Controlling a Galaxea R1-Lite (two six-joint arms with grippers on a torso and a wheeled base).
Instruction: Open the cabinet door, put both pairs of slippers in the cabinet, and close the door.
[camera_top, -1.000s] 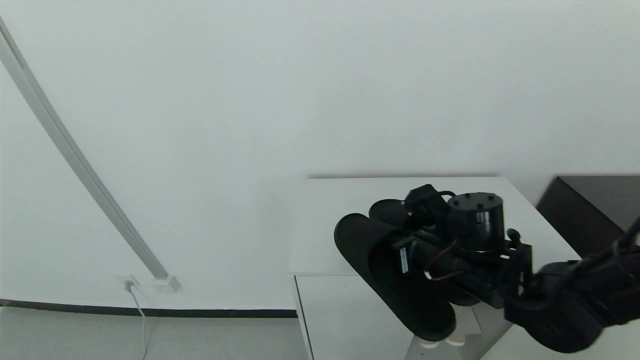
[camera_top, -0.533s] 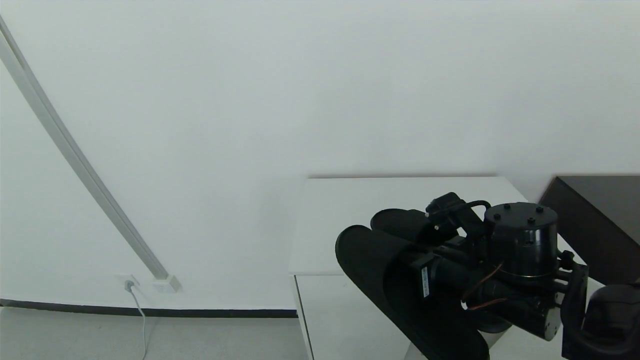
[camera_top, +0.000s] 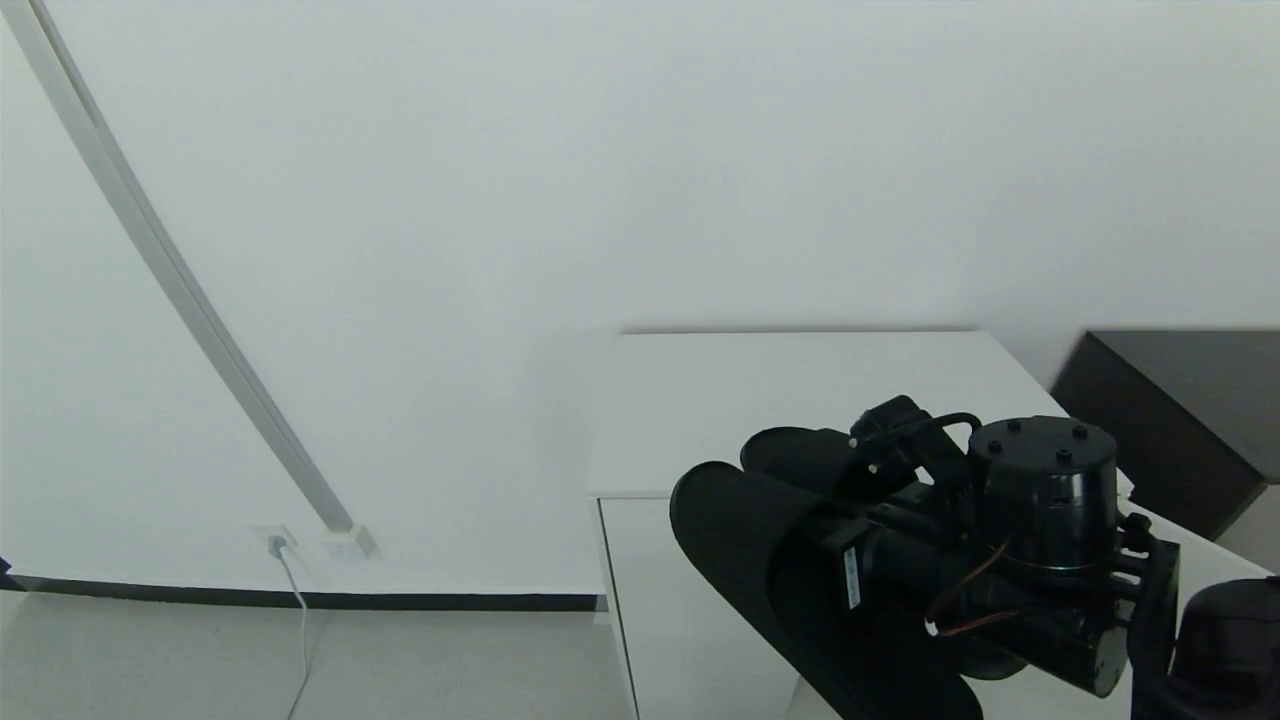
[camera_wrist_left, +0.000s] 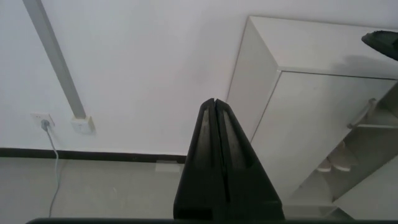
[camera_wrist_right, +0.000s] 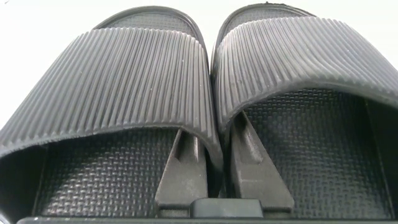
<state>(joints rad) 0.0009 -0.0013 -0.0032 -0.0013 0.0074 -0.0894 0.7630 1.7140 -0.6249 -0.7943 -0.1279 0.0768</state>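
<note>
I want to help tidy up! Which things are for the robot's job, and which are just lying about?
For the job: black slippers gripped by the right pincer; white cabinet; pale slippers inside it.
Just lying about: wall socket and cable; grey wall strip; dark cupboard.

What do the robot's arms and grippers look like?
All black. The right arm has a round joint housing with screws on its cap, a looped black cable, thin orange wiring and a small white label. The right gripper has wedge-shaped fingers; the left gripper has two long flat tapering ones.
</note>
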